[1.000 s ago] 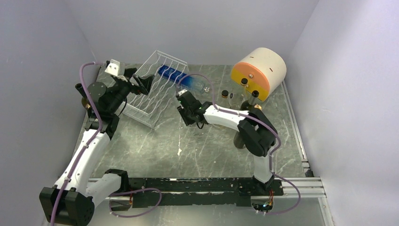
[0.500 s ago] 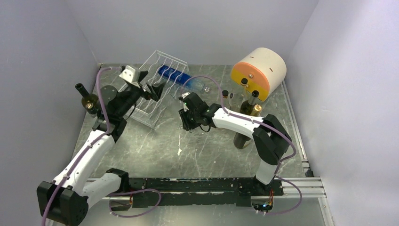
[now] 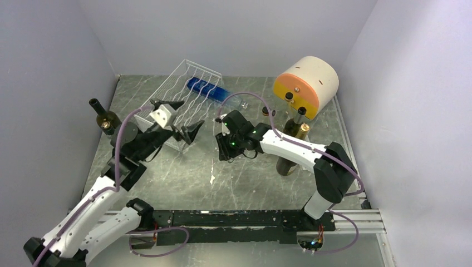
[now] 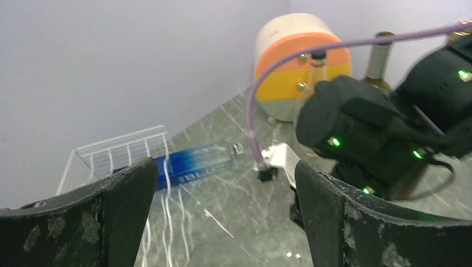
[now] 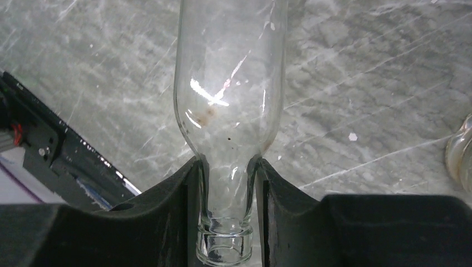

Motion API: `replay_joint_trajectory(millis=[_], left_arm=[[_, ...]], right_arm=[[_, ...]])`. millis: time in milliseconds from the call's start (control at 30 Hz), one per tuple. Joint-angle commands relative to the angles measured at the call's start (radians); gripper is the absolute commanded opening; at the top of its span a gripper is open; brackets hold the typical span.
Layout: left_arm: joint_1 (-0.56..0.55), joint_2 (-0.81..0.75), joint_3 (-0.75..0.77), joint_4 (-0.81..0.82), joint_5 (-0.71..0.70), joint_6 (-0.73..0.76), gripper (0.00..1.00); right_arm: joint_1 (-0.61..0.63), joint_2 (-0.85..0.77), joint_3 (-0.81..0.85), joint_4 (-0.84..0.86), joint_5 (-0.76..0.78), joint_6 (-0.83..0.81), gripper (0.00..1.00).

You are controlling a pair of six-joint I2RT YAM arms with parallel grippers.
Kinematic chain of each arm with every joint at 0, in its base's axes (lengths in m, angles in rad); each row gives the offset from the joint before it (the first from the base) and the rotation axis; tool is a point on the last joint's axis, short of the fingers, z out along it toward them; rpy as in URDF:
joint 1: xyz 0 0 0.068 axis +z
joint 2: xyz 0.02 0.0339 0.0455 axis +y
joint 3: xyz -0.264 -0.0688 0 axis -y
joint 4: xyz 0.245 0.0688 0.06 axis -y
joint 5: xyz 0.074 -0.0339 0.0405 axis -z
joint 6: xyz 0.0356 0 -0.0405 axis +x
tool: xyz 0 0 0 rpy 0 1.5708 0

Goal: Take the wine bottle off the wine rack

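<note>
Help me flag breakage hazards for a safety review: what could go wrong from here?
1. The right gripper pinches the clear bottle only at its narrow neck, with the body hanging free over the stone table; a slip could drop it.
2. The right forearm runs close by a standing dark bottle; a swing might topple it.
3. The left gripper stands open close to the wine rack and could nudge it.

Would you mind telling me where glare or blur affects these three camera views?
Right wrist view: sharp, with white glare streaks on the clear bottle clamped by its neck between the jaws. Left wrist view: soft throughout, the blue bottle and wine rack blurred. Top external view: evenly lit, crisp, faint shadows only.
</note>
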Motion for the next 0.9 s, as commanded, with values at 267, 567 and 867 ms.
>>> replay_joint_trajectory(millis=[267,567,867], left_arm=[[-0.051,-0.126,-0.161,-0.354,0.175,-0.020,1.00],[-0.217,-0.044,-0.199,-0.346,0.052,0.115,0.99],[-0.421,0.008,-0.269,-0.236,-0.142,0.372,1.00]], right_arm=[[-0.007,-0.079,-0.027,-0.044,-0.127,-0.092,0.00],[-0.047,-0.111,-0.084,-0.026,-0.206,-0.105,0.00],[-0.072,-0.109,-0.079,-0.028,-0.324,-0.113,0.00]])
